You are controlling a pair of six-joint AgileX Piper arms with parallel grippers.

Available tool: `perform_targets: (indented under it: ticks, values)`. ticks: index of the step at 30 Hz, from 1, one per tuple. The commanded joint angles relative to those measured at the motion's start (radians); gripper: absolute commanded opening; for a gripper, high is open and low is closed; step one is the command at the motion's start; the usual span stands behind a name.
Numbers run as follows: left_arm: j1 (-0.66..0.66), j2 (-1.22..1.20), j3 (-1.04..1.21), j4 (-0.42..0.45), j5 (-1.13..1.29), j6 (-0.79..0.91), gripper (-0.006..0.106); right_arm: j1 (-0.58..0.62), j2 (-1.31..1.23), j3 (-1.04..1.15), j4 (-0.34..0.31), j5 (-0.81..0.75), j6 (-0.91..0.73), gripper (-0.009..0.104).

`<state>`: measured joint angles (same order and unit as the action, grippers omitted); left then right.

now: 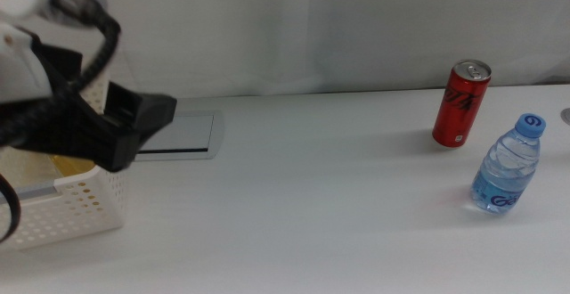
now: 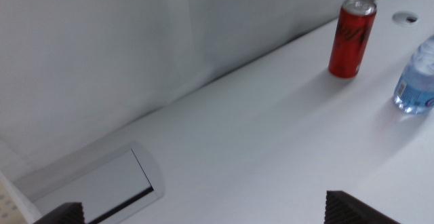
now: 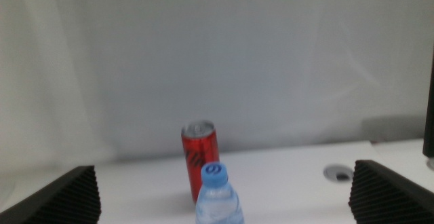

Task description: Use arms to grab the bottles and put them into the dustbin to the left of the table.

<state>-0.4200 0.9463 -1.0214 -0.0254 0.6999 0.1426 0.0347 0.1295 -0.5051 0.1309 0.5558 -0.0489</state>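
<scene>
Your table carries a can and a bottle on its right side, well apart from the dustbin at the left edge, where something yellow already shows inside. The left gripper hangs over the bin with jaws spread and empty; swing it clear before reaching across. The right gripper, jaws wide, faces the water bottle, with the red can just behind. I'd take the bottle first, closing around its body below the cap, squarely, without nudging the can.
</scene>
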Motion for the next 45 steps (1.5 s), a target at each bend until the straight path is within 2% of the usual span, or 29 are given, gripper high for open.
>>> perform_targets:
  ticks: [1,4,10,12,13,16,20,24,30,36,45]
  values:
    - [-0.01,-0.003,0.027,-0.015,-0.035,-0.003,0.093,-0.005,0.082,-0.098,-0.005,0.131,-0.031,0.103]
    - [-0.01,-0.003,0.034,-0.015,-0.044,-0.003,0.093,-0.005,0.199,-0.165,-0.007,0.211,-0.061,0.103]
    - [-0.01,-0.003,0.034,-0.015,-0.053,-0.003,0.093,-0.005,0.394,-0.146,0.048,0.2,-0.143,0.103]
    - [-0.01,-0.003,0.034,-0.015,-0.053,-0.003,0.093,-0.005,0.434,-0.114,0.049,0.151,-0.142,0.103]
    - [-0.01,-0.003,0.034,-0.015,-0.054,-0.005,0.093,-0.005,0.465,-0.058,0.067,0.078,-0.142,0.103]
    - [-0.01,-0.003,0.034,-0.017,-0.054,-0.008,0.093,-0.005,0.488,0.024,0.141,-0.011,-0.142,0.103]
    - [-0.01,-0.003,0.036,-0.017,-0.066,-0.008,0.093,-0.005,0.49,0.125,0.209,-0.122,-0.142,0.103]
    - [-0.01,-0.003,0.038,-0.017,-0.072,-0.008,0.093,-0.001,0.49,0.225,0.237,-0.267,-0.142,0.103]
    - [-0.01,-0.003,0.038,-0.017,-0.083,-0.012,0.093,0.085,0.497,0.287,0.238,-0.446,-0.249,0.103]
    - [-0.01,-0.003,0.038,-0.017,-0.087,-0.012,0.093,0.226,0.605,0.288,0.224,-0.506,-0.326,0.103]
    - [-0.01,-0.003,0.038,-0.017,-0.087,-0.012,0.093,0.236,0.864,0.29,0.177,-0.771,-0.328,0.103]
